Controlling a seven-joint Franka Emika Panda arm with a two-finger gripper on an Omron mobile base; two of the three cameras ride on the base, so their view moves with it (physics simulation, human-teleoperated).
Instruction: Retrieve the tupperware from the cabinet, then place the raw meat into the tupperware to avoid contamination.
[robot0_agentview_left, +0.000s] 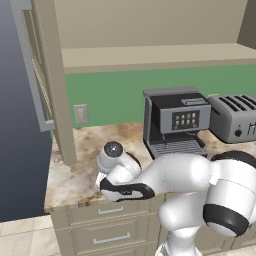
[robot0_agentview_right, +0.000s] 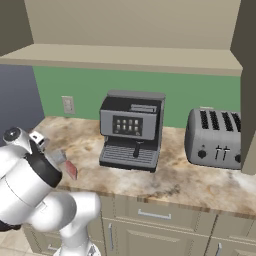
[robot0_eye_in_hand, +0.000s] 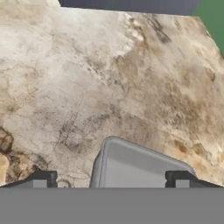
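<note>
Since the tupperware (robot0_eye_in_hand: 142, 168) sits flat on the marbled counter (robot0_eye_in_hand: 87, 78) in the hand view, between the 2 spread finger tips and touched by neither, the gripper (robot0_eye_in_hand: 110, 180) is read as released and holding nothing. By its thin translucent grey walls the container is judged light, fairly stiff and smooth, so it could slide if nudged; a hold across a rim wall would suit it better than a push from the side.

In the right base view the raw meat (robot0_agentview_right: 71, 170) is seen as a small pinkish-red slab on the counter just beside the arm's wrist, near the front edge. It is judged soft, limp and slippery, best pinched across its narrow width near the middle.

Open room is found on the left part of the counter, between the cabinet (robot0_agentview_left: 55, 95) side panel and the coffee machine (robot0_agentview_right: 131, 130). The toaster (robot0_agentview_right: 215, 140) stands well apart on the right. The counter's front edge lies near both items, so a careless shove could send either one over it.
</note>
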